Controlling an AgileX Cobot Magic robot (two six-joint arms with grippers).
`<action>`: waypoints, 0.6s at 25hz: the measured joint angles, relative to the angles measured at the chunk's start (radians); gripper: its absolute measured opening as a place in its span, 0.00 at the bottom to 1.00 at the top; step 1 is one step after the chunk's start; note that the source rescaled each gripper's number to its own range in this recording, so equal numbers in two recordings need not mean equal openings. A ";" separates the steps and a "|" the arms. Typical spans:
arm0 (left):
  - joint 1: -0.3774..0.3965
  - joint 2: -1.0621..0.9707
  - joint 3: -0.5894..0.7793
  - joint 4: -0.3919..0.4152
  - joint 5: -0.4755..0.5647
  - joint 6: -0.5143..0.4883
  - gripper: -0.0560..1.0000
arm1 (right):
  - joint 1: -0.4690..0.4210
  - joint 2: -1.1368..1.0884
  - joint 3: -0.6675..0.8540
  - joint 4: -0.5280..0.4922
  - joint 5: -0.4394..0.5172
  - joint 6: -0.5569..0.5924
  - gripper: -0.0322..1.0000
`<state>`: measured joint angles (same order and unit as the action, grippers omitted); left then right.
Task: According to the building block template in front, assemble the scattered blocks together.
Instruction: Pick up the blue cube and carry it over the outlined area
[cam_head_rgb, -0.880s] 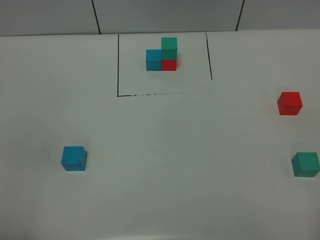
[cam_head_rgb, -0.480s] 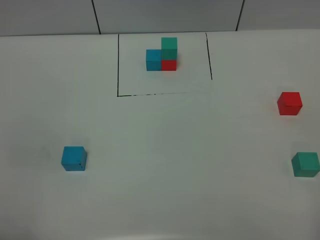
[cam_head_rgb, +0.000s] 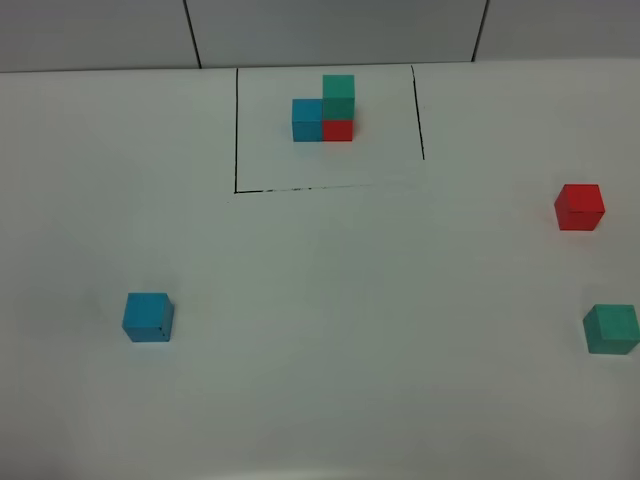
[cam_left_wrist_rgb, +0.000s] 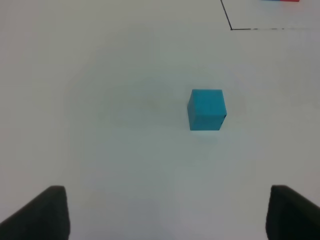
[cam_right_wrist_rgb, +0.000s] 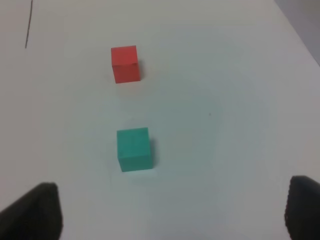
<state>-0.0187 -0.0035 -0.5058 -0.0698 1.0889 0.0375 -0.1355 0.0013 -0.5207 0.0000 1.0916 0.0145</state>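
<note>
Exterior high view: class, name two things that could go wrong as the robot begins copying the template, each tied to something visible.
1. The template has green on red; placing the loose green block before the red block might spoil the order.
2. The blue block lies far left of both, so the arms may clash when joining them.

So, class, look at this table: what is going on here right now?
The robot has a template to copy inside the outlined box: blue beside red, with green on top of the red. Nothing is held. The left gripper is open with the loose blue block ahead of it. The right gripper is open facing the loose green block and the loose red block. The three loose blocks lie apart, not yet assembled.
</note>
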 joint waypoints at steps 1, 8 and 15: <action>0.000 0.000 0.000 0.000 0.000 0.000 0.98 | 0.000 0.000 0.000 0.000 0.000 0.001 0.80; 0.000 0.000 0.000 0.000 0.000 0.000 0.98 | 0.000 0.000 0.000 0.000 0.000 0.002 0.76; 0.000 0.000 0.000 0.000 0.000 0.000 0.98 | 0.000 0.000 0.000 0.000 0.000 0.003 0.74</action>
<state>-0.0187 -0.0035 -0.5058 -0.0698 1.0889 0.0375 -0.1355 0.0013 -0.5207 0.0000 1.0916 0.0177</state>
